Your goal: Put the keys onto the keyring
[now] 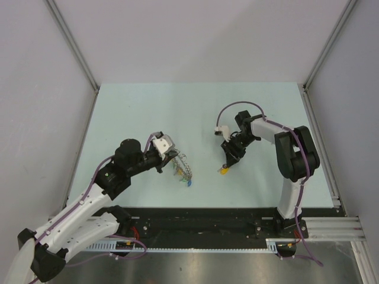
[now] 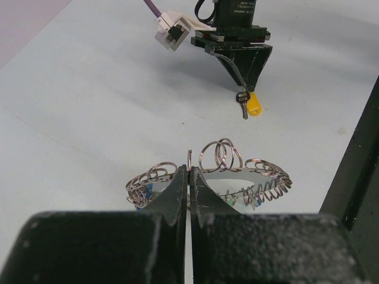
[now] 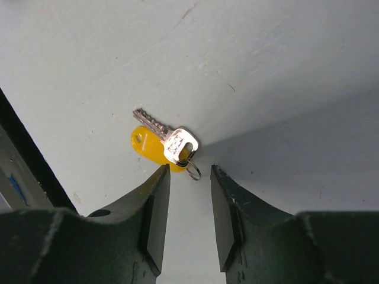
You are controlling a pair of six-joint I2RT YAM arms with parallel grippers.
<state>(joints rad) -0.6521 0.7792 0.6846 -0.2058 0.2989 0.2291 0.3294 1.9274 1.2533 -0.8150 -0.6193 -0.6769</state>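
- Across the pale table [image 1: 148, 106] my two arms work well apart, the left high on its own side and the right reaching in from the far right, with bare surface between them.
- My left gripper [image 2: 189, 177] is pressed fully together on the near rim of the keyring [image 2: 240, 177]. The ring sits just beyond my fingertips, held up in the air, its wire loops fanning out to both sides.
- Under that ring are the hanging keys [image 1: 188, 183]. I see specks of blue and green, but they are too small and blurred for me to count.
- My right gripper [image 3: 188, 177] points down at the table, its fingers part-way open with nothing clamped between them.
- Just past those fingertips the key [image 3: 172, 139] lies flat on the surface, far from the keyring, so my right arm is plainly the nearer one.
- Its long axis runs on a slant, with the toothed blade pointing away up-left in my wrist view and the bow toward my finger gap. I judge that my closing line would meet it at an angle, not square.
- Its yellow tag [image 3: 145, 147] lies beneath and beside it, partly covered by the metal.
- A tiny split ring [image 3: 194, 172] at the bow sits right at the mouth of my right fingers. I cannot tell whether my fingertips touch the table or hover just above it.
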